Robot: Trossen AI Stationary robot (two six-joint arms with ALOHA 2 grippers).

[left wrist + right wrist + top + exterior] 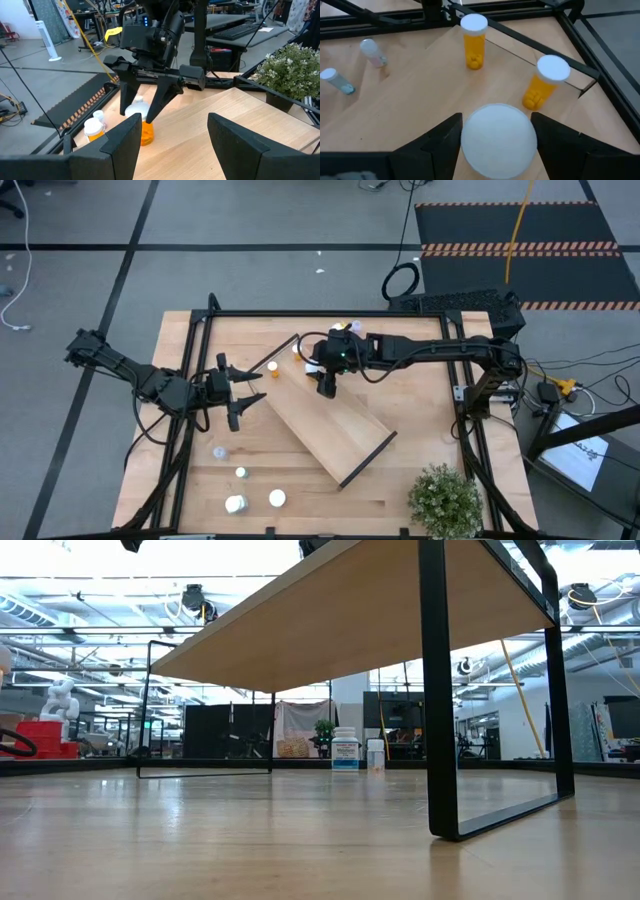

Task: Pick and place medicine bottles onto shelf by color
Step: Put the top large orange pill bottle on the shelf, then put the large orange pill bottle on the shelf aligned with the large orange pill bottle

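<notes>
A white-capped bottle [499, 132] sits between the right tool's [495, 145] spread fingers, the left tool [238, 393] gapes empty, and the shelf [330, 435] already holds orange bottles near its far end.

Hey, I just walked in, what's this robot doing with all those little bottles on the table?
It is sorting pill bottles onto a wooden shelf lying at a slant across the table. The right gripper is down at the shelf's far end, its open fingers straddling an orange bottle with a white cap; whether they touch it is unclear. Two more orange bottles stand just beyond it. The left gripper waits open and empty by the shelf's left edge. Several clear bottles sit near the table's front edge.
</notes>
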